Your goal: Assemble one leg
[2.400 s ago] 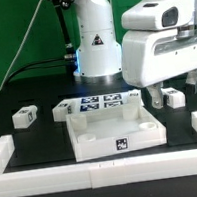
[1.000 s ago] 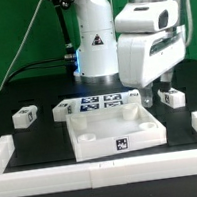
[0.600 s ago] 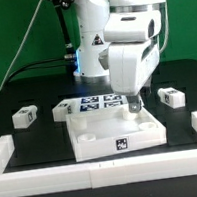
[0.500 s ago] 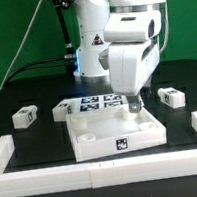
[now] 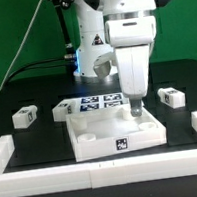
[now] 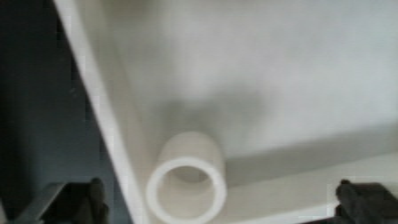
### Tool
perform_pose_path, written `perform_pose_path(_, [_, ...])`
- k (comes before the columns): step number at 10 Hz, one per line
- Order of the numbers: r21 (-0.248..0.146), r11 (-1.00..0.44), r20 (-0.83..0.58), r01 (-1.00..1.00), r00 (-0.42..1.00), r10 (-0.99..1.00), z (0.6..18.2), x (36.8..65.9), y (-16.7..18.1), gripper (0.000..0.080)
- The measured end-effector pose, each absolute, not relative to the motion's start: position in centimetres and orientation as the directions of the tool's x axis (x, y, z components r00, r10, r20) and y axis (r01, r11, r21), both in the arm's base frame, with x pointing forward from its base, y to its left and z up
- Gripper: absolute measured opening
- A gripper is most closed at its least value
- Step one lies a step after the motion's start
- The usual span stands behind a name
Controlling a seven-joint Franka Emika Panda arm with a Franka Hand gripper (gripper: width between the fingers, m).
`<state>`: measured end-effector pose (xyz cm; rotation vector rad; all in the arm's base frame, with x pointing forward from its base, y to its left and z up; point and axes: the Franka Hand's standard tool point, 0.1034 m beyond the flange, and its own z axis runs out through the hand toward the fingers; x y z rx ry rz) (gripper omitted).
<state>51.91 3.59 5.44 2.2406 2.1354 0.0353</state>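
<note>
leg (image 5: 170,97) rests outside the tray (image 5: 92,144), above which the gripper (image 5: 135,110) hovers, jaws apart and empty.

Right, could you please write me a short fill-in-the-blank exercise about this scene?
1. The gripper is directly above the ___.
2. The exterior view shows ___ legs on the table.
3. The jaws stand ___, with nothing held between them.
Missing words: tray; three; open.
</note>
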Motion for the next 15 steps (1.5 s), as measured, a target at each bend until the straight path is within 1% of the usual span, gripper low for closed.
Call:
perform_pose_path(1, [0.044, 0.026, -0.028, 0.999, -0.025, 0.999, 5.3, 51.6, 3.6, 0.0649])
perform_pose_path(2, [0.041, 0.052, -0.038, 0.998, -0.05, 0.998, 5.2, 51.4, 3.6, 0.0649])
perform_pose_path(6, [0.04, 0.049, -0.037, 0.998, -0.047, 0.998, 5.1, 51.4, 3.5, 0.0649])
perform_pose_path(8, [0.028, 0.117, -0.041, 0.993, -0.116, 0.992, 5.0, 50.7, 2.9, 0.0649])
perform_pose_path(10, [0.002, 0.158, -0.04, 0.987, -0.157, 0.987, 4.7, 48.6, 1.8, 0.0649])
perform_pose_path(12, [-0.025, 0.15, -0.037, 0.988, -0.151, 0.988, 4.4, 46.4, 0.6, 0.0649])
perform_pose_path(13, [-0.039, 0.142, -0.033, 0.989, -0.144, 0.989, 3.9, 45.2, 0.1, 0.0649])
perform_pose_path(15, [-0.066, 0.134, -0.025, 0.989, -0.136, 0.99, 2.8, 43.7, -0.2, 0.0649])
